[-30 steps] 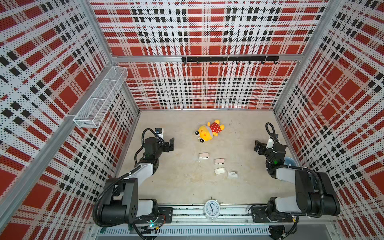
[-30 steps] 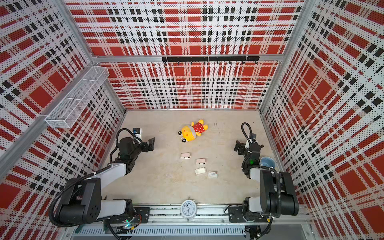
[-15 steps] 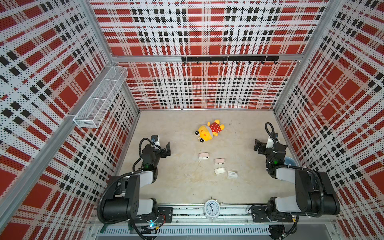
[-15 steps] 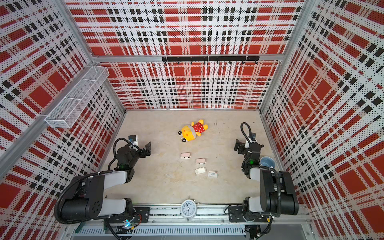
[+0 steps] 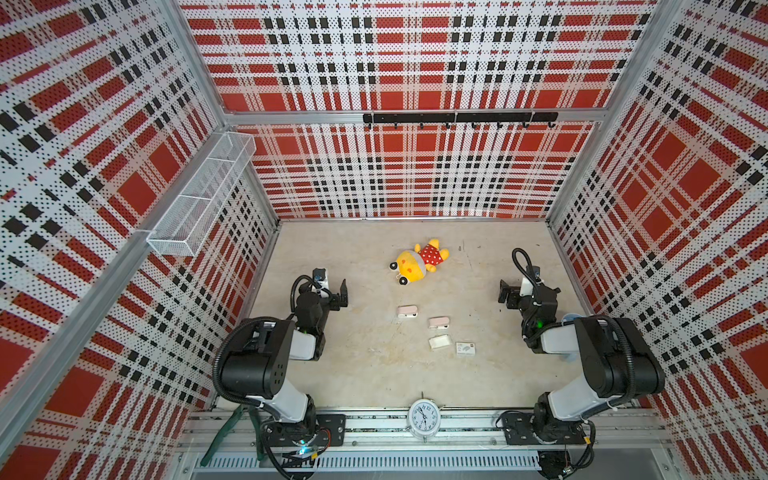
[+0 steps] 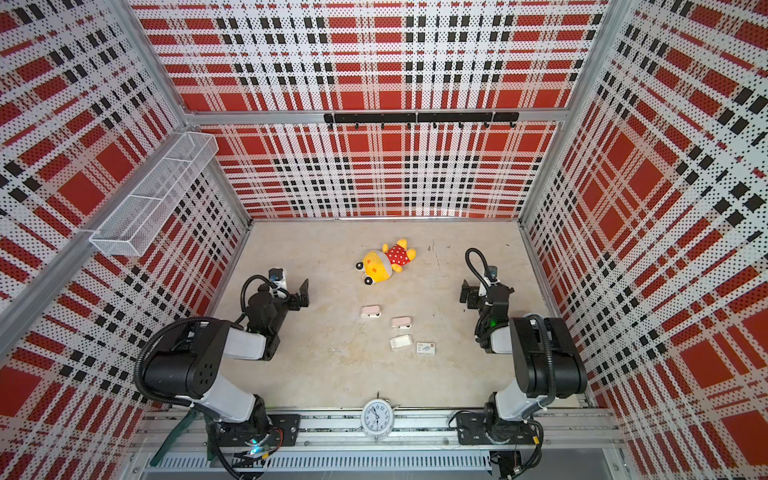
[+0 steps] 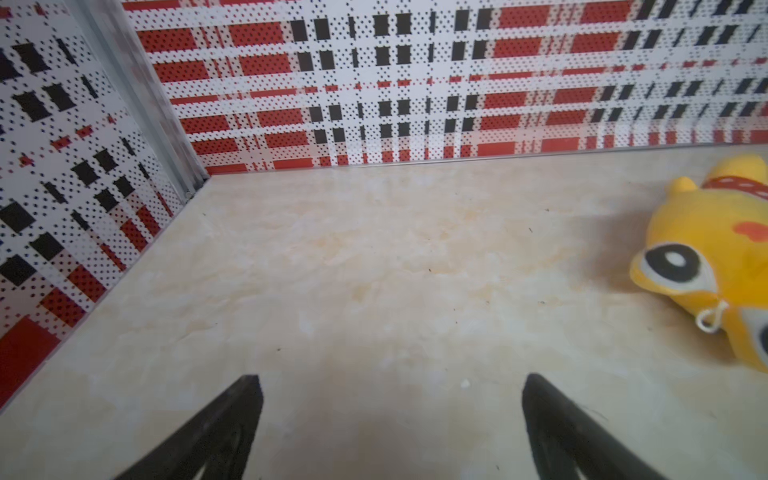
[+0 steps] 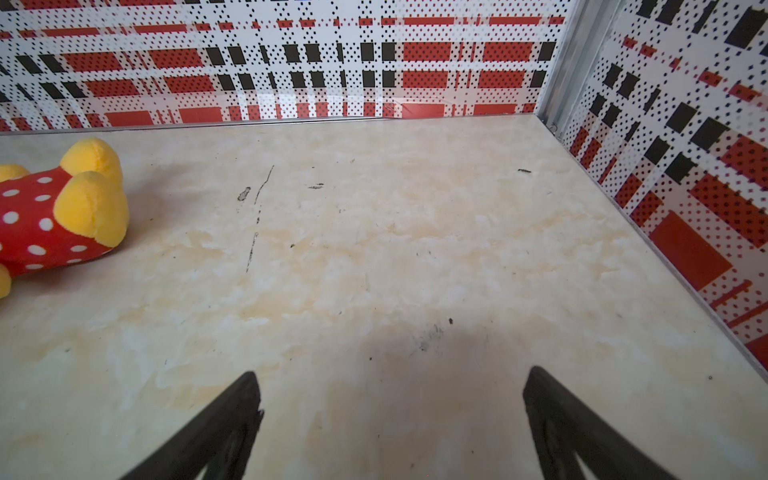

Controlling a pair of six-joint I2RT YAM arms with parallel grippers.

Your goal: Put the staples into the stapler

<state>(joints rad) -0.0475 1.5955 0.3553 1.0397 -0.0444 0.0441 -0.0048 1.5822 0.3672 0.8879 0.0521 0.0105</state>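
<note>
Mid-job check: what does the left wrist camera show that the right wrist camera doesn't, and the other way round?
Left wrist only: the plush toy's yellow face and big eyes.
Right wrist only: most of the toy's red dotted body and both yellow feet, plus dark scuff marks on the table.
Both: wide open jaws with nothing between them, on the left gripper and the right gripper, bare table ahead, and the plaid back wall. Neither shows the staplers, seen only in both top views.
</note>
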